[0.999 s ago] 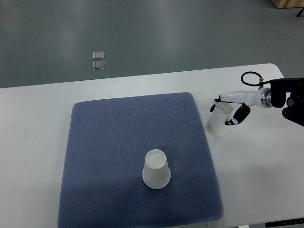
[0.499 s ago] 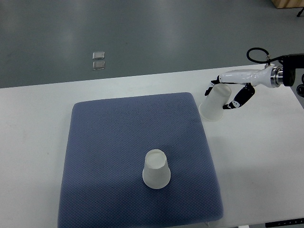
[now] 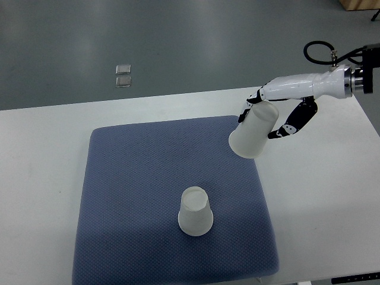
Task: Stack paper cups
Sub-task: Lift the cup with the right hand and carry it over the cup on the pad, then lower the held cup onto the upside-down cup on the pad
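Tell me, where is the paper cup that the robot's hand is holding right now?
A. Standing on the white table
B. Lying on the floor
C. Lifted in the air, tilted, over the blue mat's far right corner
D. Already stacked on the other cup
C: the right hand grips the held cup tilted above the blue mat, apart from the upside-down cup standing there.

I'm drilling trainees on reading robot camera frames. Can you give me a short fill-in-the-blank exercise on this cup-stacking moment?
1. The right hand grips a paper cup that hangs tilted, its open mouth facing down and to the ____.
2. The other cup stands ____ on the mat.
3. The mat is ____ in colour.
4. The mat lies on a ____ table.

Missing words: left; upside down; blue; white
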Controlling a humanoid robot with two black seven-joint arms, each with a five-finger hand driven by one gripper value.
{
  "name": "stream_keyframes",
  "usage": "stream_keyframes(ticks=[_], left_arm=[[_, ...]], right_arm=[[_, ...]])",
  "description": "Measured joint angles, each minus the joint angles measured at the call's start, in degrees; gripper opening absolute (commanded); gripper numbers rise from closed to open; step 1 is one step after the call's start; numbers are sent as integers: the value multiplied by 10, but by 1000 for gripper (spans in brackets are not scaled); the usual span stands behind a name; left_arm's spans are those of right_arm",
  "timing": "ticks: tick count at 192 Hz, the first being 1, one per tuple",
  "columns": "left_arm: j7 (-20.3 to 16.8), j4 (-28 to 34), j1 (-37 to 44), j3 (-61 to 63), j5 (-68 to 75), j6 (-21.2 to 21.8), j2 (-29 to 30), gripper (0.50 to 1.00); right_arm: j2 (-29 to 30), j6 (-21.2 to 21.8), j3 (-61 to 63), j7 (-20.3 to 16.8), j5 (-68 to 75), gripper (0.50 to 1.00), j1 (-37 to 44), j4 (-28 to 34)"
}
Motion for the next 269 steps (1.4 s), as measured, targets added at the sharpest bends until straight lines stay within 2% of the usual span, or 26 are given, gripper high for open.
stream_keyframes(ticks=[78,107,139,165,228,269], left_arm=[[0,0,0,0,0,0,0,1000],[0,0,0,0,0,0,0,1000],[0,0,0,0,0,0,0,1000],[0,0,0,0,0,0,0,1000],[0,0,0,0,0,0,0,1000],[0,0,0,0,0,0,0,1000]], right_arm=[[11,2,3,0,-29,748,51,121],[47,2,3,0,-32,748,52,151],[92,2,4,0,-43,748,51,151],[106,9,4,0,-48,748,50,148],[110,62,3,0,-62,748,84,135],[145,97,4,0,-63,748,97,134]])
